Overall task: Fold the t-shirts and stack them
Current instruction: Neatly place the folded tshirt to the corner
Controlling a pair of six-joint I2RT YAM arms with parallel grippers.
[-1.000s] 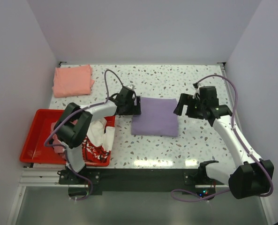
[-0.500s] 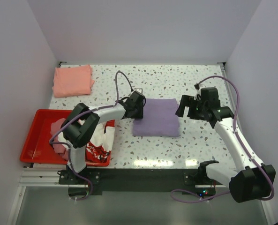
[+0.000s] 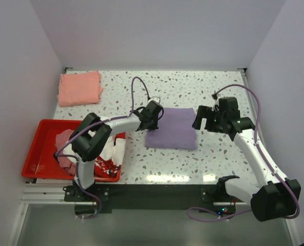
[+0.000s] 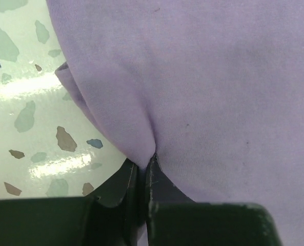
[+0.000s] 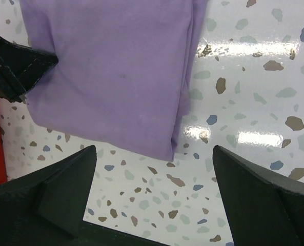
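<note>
The purple t-shirt [image 3: 173, 129] is seen from above, folded at the middle of the bench [image 3: 203, 87], with a pink t-shirt [image 3: 80, 88] laid folded at its ten o'clock, likely as the stack's base. In the left wrist view, the left tool [image 4: 144, 166] is clamped on the purple hem, probably for dragging. In the right wrist view, the right tool [image 5: 154, 154] is held spread wide over the three o'clock edge, with nothing gripped.

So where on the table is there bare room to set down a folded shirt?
The far strip of table is bare, from the salmon shirt to the right wall. So is the near strip in front of the purple shirt, right of the red tray. Crowded: the purple shirt's sides, with the left gripper and right gripper.
</note>
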